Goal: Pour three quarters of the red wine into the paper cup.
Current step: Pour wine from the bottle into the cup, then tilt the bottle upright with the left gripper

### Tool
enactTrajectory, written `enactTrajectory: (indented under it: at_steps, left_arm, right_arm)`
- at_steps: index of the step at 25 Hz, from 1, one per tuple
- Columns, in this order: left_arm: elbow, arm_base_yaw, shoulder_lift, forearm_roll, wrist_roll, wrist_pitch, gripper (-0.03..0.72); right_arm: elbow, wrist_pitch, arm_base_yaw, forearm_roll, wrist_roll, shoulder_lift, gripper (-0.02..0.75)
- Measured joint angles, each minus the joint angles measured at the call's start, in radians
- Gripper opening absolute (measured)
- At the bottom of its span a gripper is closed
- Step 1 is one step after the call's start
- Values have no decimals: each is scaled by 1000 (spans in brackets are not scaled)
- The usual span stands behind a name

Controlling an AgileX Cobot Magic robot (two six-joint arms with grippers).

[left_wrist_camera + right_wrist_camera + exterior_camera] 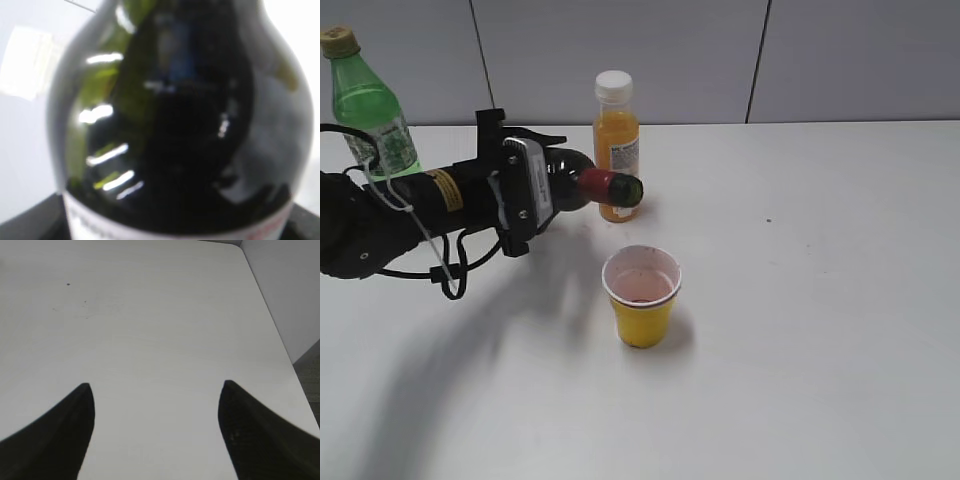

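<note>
My left gripper (525, 195) is shut on the dark green wine bottle (575, 185) and holds it tipped nearly flat, its red-collared mouth (628, 187) pointing right, above and a little left of the yellow paper cup (641, 296). The cup stands upright with a thin pinkish layer inside. No stream shows between mouth and cup. In the left wrist view the bottle's dark shoulder (185, 120) fills the frame, with its white label at the bottom. My right gripper (156, 390) is open and empty over bare table; it is out of the exterior view.
An orange juice bottle (616, 140) with a white cap stands just behind the wine bottle's mouth. A light green soda bottle (370, 105) stands at the back left behind my left arm. The white table (820, 300) ends at a grey wall behind.
</note>
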Motion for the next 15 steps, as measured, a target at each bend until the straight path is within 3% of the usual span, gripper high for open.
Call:
enactTrajectory:
  at_steps: [15]
  left_arm:
    - [0,-6,0,-9,173,5,543]
  right_arm:
    - [0,0,0,0,0,0,583]
